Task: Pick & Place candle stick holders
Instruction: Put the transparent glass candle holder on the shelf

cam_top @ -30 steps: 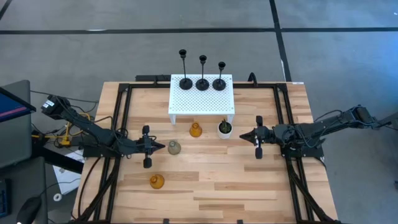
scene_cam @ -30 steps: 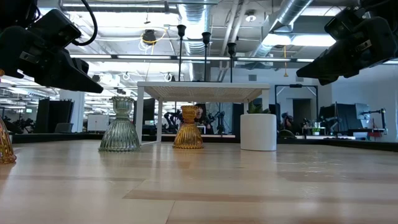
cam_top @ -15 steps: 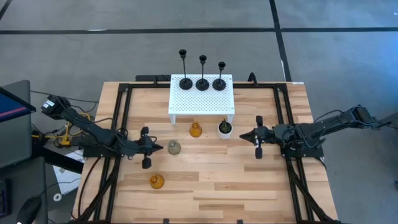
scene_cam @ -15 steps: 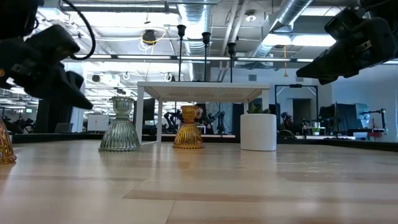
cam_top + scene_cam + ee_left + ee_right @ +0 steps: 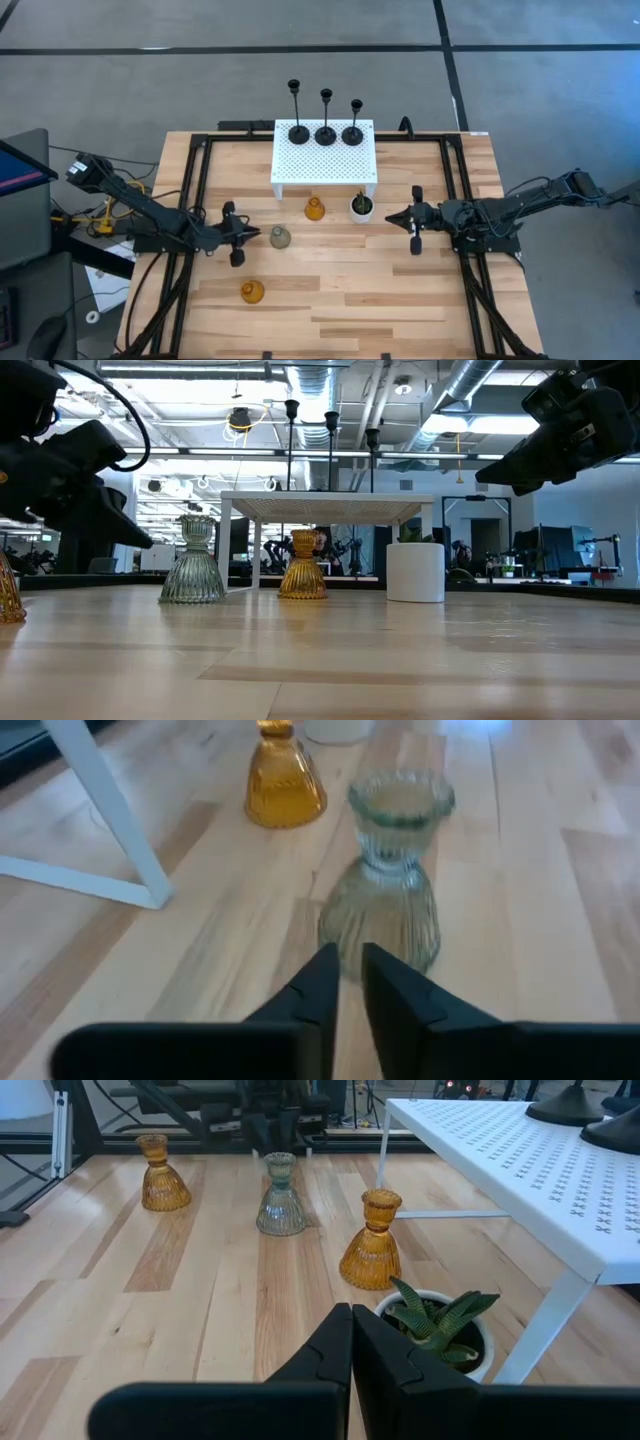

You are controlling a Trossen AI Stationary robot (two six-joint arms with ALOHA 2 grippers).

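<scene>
Three black thin-stemmed holders (image 5: pixel 325 118) stand in a row on the white perforated stand (image 5: pixel 325 160) at the far side of the table (image 5: pixel 330 290), seen from above. Below the stand sit an amber glass holder (image 5: pixel 314 209) and the small white pot (image 5: pixel 361 207); the pale grey glass holder (image 5: pixel 280 237) stands to their left, and a second amber holder (image 5: pixel 252 292) nearer the front. The left gripper (image 5: pixel 256 237) points at the grey holder from just beside it. The right gripper (image 5: pixel 388 217) waits near the pot.

From table height, the grey holder and the amber one stand upright before the stand.

Left wrist view: the fingers (image 5: pixel 385 995) show a narrow gap, holding nothing, with the grey holder right ahead.

Right wrist view: the fingers (image 5: pixel 335 1345) are pressed together, empty, over the potted plant.
</scene>
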